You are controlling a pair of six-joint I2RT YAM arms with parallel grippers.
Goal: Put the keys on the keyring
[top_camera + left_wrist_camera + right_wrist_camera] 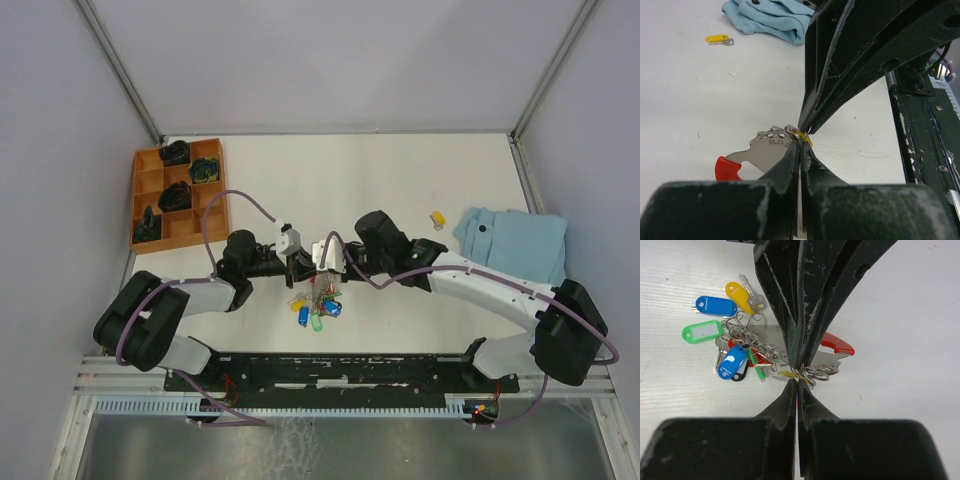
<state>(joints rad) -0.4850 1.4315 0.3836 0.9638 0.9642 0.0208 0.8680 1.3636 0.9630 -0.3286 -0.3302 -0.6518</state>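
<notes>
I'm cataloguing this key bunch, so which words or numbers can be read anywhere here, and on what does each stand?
"1718": stamped on the flat silver metal plate with the red tip, part of the grey metal keyring; it appears upside down in the left wrist view.
White insert of the green plastic key tag: no writing can be made out.
Nothing else is readable in any view.

Both arms bent inward toward the centre, left claw (799,146) and right claw (796,384) meeting tip to tip, each pinched shut.
</notes>
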